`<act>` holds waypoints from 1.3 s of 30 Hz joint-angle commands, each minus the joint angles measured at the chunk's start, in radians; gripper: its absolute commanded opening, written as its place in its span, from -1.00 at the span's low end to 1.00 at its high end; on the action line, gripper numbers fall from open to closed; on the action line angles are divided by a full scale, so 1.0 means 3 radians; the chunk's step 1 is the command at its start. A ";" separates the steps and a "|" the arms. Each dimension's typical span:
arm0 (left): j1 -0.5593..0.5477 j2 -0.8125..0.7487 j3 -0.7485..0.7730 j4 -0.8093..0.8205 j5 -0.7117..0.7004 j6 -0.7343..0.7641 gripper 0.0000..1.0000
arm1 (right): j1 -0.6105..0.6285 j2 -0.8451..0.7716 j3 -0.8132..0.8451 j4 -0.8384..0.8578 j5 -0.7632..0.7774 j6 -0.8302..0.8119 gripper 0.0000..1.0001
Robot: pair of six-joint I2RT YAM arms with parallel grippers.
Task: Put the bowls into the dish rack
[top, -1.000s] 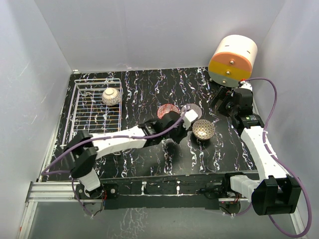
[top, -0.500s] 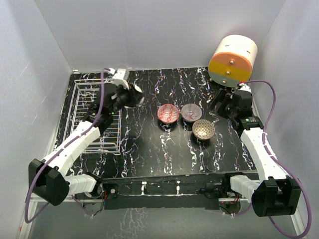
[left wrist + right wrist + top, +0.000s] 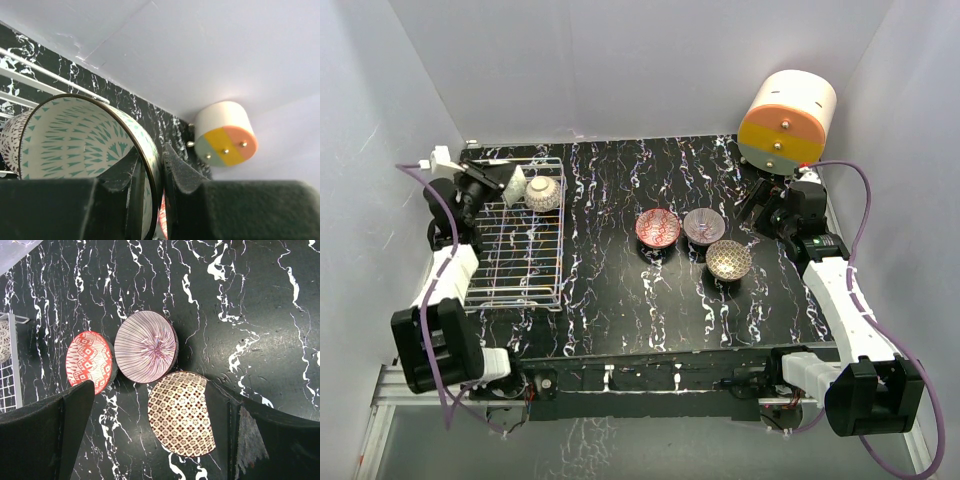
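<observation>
Over the far left corner of the white wire dish rack [image 3: 515, 262], my left fingers [image 3: 182, 172] are clamped on the rim of the pale green patterned ceramic bowl [image 3: 75, 135]. It is held on edge, just beside the white lattice bowl [image 3: 543, 193] in the rack. On the black marbled tabletop [image 3: 620, 300] the red bowl [image 3: 657, 228], purple-grey bowl [image 3: 702, 225] and brown-gold bowl [image 3: 728, 259] sit close together. My right fingers [image 3: 45, 435] stand wide apart to their right.
</observation>
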 commanded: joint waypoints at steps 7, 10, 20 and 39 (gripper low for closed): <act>0.0436 0.0837 -0.0464 0.2841 0.0408 -0.1848 -1.00 | -0.0013 -0.0064 0.0033 0.0172 -0.0080 0.0003 0.92; 0.0451 0.0981 -0.0459 0.2989 0.0378 -0.1943 -1.00 | -0.0014 -0.0057 0.0033 0.0171 -0.0070 -0.0001 0.92; 0.0645 0.1284 -0.0571 0.2798 0.0296 -0.2071 -1.00 | -0.0017 0.0004 0.0041 0.0182 -0.0034 -0.0012 0.92; 0.0707 0.1950 -0.0561 0.2956 0.0407 -0.2467 -1.00 | -0.0019 0.0041 0.0008 0.0203 0.0005 0.0008 0.92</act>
